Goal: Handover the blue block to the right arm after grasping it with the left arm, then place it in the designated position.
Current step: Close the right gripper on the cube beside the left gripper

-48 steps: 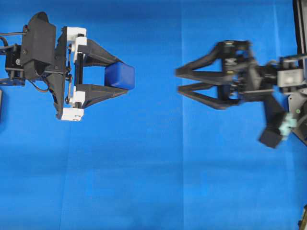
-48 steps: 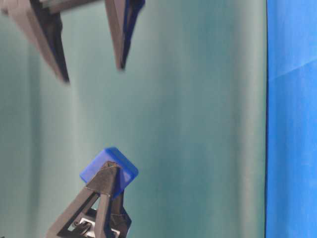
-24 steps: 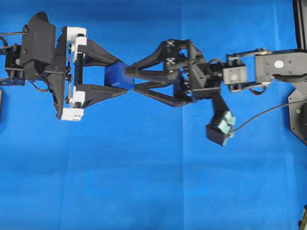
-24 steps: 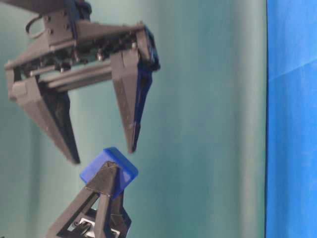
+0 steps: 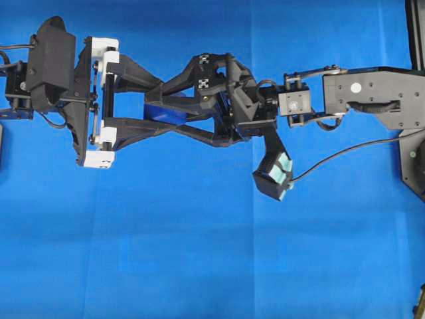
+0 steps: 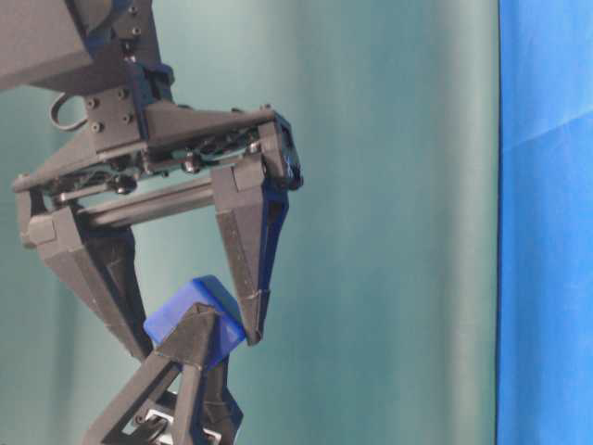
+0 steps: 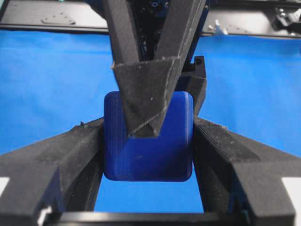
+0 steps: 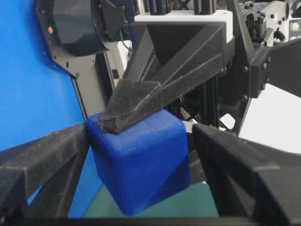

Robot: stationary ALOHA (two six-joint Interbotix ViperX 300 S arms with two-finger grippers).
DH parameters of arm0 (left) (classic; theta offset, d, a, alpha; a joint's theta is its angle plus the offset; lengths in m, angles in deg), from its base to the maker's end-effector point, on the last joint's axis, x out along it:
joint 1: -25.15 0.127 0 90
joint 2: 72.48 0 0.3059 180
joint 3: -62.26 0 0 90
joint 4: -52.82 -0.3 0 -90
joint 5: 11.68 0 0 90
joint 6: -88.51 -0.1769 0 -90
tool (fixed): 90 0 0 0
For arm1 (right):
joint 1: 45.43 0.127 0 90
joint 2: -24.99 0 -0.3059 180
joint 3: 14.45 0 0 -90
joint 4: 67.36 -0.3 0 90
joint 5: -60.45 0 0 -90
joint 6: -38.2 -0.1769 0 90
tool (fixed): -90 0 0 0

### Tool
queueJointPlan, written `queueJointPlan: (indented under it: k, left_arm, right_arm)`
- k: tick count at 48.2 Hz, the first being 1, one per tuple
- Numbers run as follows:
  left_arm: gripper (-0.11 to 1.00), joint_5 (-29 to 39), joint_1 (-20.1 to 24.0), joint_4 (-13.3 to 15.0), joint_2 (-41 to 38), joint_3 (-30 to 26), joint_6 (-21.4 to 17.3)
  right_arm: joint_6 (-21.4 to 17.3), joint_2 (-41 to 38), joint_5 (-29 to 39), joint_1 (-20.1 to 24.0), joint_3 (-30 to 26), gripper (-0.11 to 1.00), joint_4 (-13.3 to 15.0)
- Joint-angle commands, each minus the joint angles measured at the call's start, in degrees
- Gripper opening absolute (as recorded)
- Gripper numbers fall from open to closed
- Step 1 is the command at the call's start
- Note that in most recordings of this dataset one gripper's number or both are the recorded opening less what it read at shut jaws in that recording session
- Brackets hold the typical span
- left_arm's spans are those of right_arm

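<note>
The blue block hangs above the blue cloth, pinched between the black fingers of my left gripper, the one with white brackets. From the left wrist the block fills the gap between both fingers. My all-black right gripper stands open and straddles the same block, turned a quarter turn to the left one. In the right wrist view the block sits between wide-apart fingers, with a gap on its right side. The table-level view shows the block between the right fingertips. The designated position shows no mark on the cloth.
Plain blue cloth covers the table under both arms. The right arm's wrist camera and its cable hang just below the arm. A black frame stands at the right edge. A teal backdrop is behind the grippers.
The right gripper has travelled left from well clear of the block to straddling it, staying open. The left gripper and the block have not moved.
</note>
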Motion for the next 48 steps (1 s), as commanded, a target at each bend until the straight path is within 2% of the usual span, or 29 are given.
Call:
queueJointPlan:
  k: [1, 12, 17, 20, 26, 28, 38, 48]
  left_arm:
    - [0.49, -0.2, -0.2, 0.2, 0.8, -0.5, 0.0]
    - [0.49, -0.2, -0.2, 0.1, 0.8, -0.5, 0.0]
    - [0.49, -0.2, -0.5, 0.2, 0.8, -0.5, -0.1]
    - [0.49, -0.2, -0.5, 0.1, 0.9, -0.5, -0.1]
    - [0.49, 0.0, -0.5, 0.1, 0.8, -0.5, -0.1]
    - [0.49, 0.1, -0.5, 0.1, 0.9, -0.5, -0.1]
    - [0.49, 0.4, -0.5, 0.2, 0.8, -0.5, -0.1]
    - [0.49, 0.3, -0.5, 0.2, 0.7, -0.7, -0.1]
  right_arm:
    - [-0.1, 0.7, 0.1, -0.2, -1.8, 0.97, 0.0]
    - [-0.1, 0.8, 1.2, -0.1, -1.8, 0.97, 0.1]
    - [-0.1, 0.7, 3.5, -0.1, -2.3, 0.93, 0.0]
    - [-0.2, 0.7, 5.0, 0.0, -2.7, 0.83, 0.0]
    - [-0.4, 0.7, 7.9, 0.4, -3.5, 0.50, -0.1]
    - [-0.4, 0.8, 8.3, 0.4, -3.6, 0.43, -0.1]
    - [-0.8, 0.7, 9.5, 0.4, -3.7, 0.44, -0.5]
    - [-2.9, 0.7, 9.7, 0.4, -3.8, 0.44, -0.6]
